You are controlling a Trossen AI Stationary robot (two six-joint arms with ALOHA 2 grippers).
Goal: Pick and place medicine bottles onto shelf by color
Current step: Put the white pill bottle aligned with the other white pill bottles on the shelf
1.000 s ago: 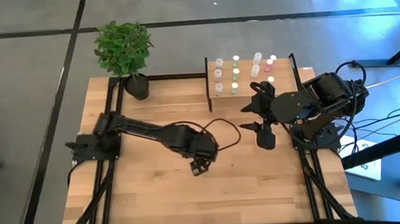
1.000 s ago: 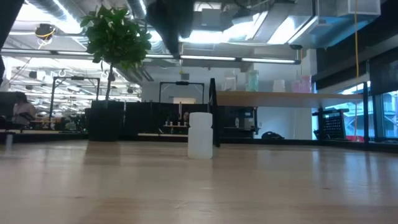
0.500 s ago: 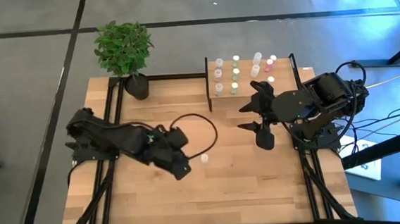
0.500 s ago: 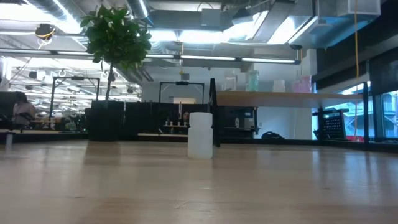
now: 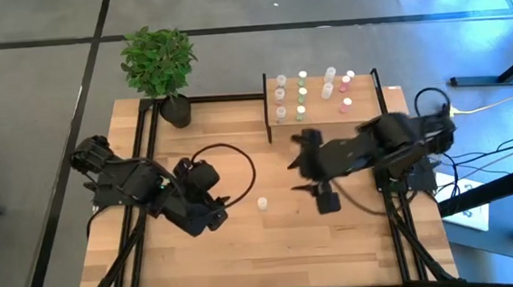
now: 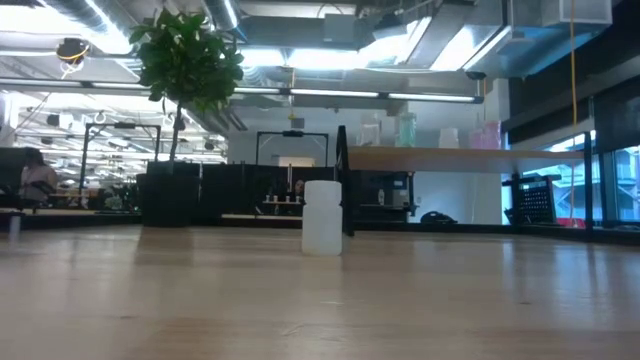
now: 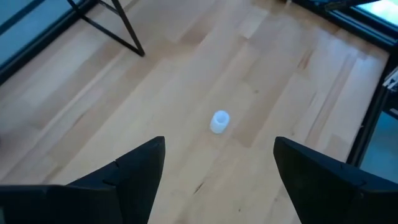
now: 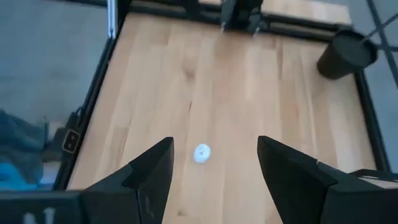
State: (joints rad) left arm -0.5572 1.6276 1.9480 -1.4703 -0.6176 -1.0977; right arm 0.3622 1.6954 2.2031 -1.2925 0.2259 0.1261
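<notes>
Alone mid-table stands the last white bottle (image 5: pixel 262 203), well apart from the shelf (image 5: pixel 363 111), as my empty right pincer (image 5: pixel 308 171) hovers agape; a careless approach could topple it.

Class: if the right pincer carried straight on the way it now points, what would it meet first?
Most likely the lone white bottle standing on the table. It sits between the open right pincer fingers, with bare wood between; depth is hard to judge.
</notes>
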